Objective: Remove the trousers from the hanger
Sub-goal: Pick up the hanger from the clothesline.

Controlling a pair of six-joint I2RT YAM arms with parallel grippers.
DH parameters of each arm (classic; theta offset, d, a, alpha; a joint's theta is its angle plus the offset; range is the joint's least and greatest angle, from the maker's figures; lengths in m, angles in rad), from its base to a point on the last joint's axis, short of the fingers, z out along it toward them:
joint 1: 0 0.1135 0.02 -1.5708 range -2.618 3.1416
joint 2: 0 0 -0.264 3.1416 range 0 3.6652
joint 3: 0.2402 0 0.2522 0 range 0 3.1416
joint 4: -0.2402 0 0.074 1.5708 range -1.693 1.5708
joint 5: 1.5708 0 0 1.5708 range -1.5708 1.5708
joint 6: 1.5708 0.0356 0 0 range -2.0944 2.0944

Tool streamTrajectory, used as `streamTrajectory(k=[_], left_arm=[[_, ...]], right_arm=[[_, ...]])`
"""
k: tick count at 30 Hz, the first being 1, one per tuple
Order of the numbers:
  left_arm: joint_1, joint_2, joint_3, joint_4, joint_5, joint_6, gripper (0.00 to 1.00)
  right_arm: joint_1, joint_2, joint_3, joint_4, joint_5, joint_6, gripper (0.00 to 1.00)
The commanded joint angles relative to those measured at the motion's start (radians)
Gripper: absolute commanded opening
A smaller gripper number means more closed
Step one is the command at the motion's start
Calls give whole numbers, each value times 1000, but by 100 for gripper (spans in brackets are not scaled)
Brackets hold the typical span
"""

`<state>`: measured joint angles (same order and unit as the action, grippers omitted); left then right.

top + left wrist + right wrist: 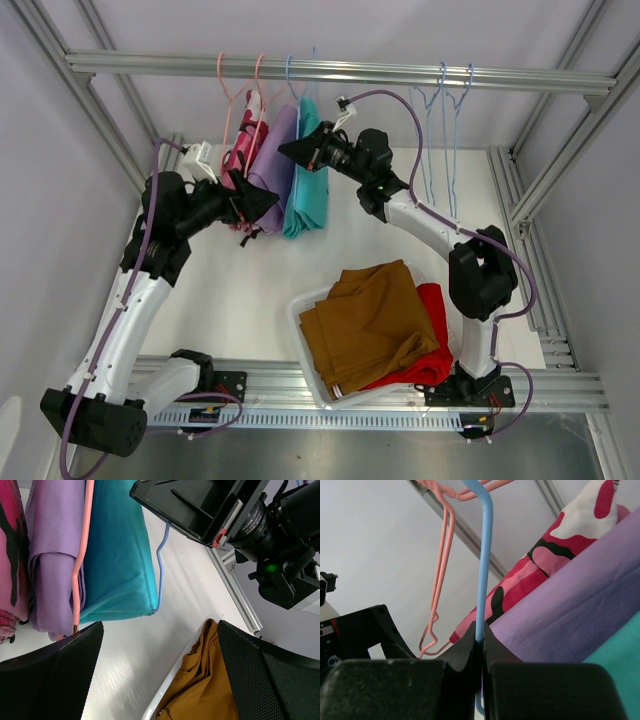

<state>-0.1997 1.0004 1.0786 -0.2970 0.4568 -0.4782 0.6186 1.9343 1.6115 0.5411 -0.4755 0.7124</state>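
Note:
Three trousers hang from the rail: pink camouflage (240, 150), lilac (276, 160) and teal (308, 195). The teal pair (120, 555) hangs on a blue hanger (485, 555), and my right gripper (481, 640) is shut on that hanger's wire just above the cloth. In the top view the right gripper (285, 150) sits at the top of the teal pair. My left gripper (268, 203) is open, low in front of the lilac pair (50, 555), with nothing between its fingers (65, 675). The mustard-brown (368, 320) and red (437, 340) trousers lie in the bin.
A white bin (300, 312) stands at the front middle of the table. Two bare blue hangers (442, 130) hang at the right of the rail (400, 75). Pink hangers (442, 565) carry the lilac and camouflage pairs. Aluminium frame posts border both sides.

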Motion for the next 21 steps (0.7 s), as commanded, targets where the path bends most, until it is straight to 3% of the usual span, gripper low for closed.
streamTrajectory(k=[1,11,21], left_arm=[[16,-3,12,29,25,0,99],[16,1,7,36,37,-8,99],[16,1,7,33,31,-5,99]], right_arm=[[4,-23,19,52,-8,-22,0],[43,-107,-73,88,32,-28,0],[89,-172,8,5,71,-93,0]])
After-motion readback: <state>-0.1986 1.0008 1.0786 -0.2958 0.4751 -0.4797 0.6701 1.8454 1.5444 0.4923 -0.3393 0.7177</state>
